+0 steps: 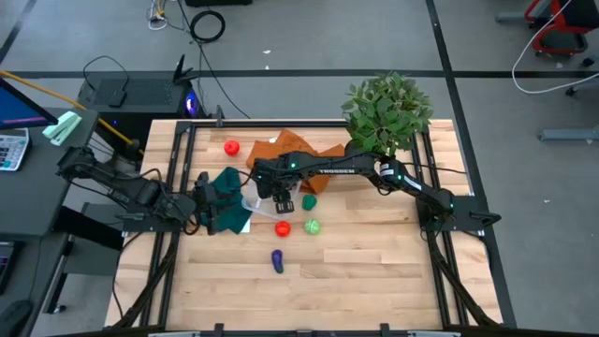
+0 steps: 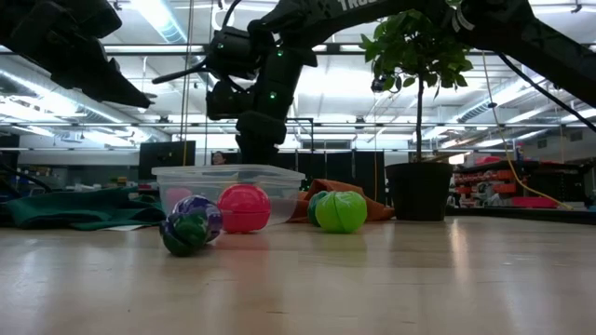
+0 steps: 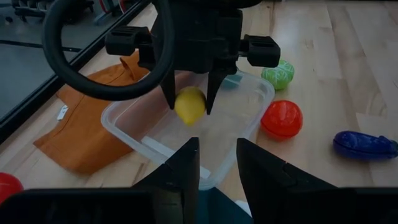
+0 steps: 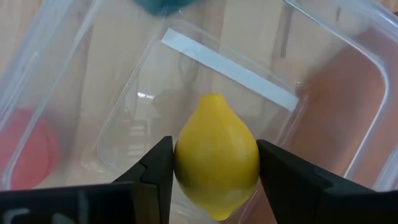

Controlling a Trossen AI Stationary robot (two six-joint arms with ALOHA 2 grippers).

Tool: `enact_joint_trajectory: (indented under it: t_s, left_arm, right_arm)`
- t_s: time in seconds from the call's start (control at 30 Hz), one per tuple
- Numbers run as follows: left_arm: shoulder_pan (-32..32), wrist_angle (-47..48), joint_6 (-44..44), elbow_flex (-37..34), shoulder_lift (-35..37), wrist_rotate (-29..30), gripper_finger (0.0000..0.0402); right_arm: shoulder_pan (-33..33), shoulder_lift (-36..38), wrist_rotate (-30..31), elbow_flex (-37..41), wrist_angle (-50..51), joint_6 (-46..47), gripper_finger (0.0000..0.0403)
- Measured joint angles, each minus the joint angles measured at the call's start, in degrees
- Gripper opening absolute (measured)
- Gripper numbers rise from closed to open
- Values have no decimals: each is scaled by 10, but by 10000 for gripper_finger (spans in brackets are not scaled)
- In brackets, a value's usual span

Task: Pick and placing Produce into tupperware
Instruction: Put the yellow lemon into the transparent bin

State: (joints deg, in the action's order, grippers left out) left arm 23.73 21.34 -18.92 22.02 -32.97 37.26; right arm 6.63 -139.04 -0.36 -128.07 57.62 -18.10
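Observation:
The yellow lemon (image 3: 189, 106) sits between the fingers of my right gripper (image 3: 189, 111), which hangs over the clear tupperware (image 3: 242, 124) in the middle of the table. Outside the box lie a red fruit (image 3: 282, 119), a yellow-green one (image 3: 278, 74), a purple one (image 3: 365, 144), a dark green one (image 1: 309, 201) and a second red one (image 1: 231, 147). My left gripper (image 3: 217, 165) is open at the box's left side, over the dark green cloth (image 1: 227, 183). I cannot tell whether it touches the box. My right gripper pinches the yellow lemon across its middle (image 4: 216, 163) between its two fingers (image 4: 155, 171). The fingers come from above, pointing down, and the lemon's pointed end (image 4: 214, 98) faces sideways. The lemon is lifted clear over the inside of the tupperware (image 4: 155, 81).
An orange cloth (image 1: 309, 150) lies behind the box, and a potted plant (image 1: 387, 112) stands at the far right. A white label strip (image 4: 227, 68) lies on the box floor. Bare wooden table (image 1: 374, 271) shows toward the near edge.

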Motion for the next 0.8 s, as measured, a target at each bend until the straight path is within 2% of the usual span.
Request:
enact_joint_trajectory:
  t_s: [0.4, 0.8]
  left_arm:
    - [0, 0, 0, 0, 0, 0, 119]
    - [0, 0, 0, 0, 0, 0, 119]
  right_arm:
    - [0, 0, -13, 1, 10, 7, 167]
    - [0, 5, -17, 76, -28, 11, 183]
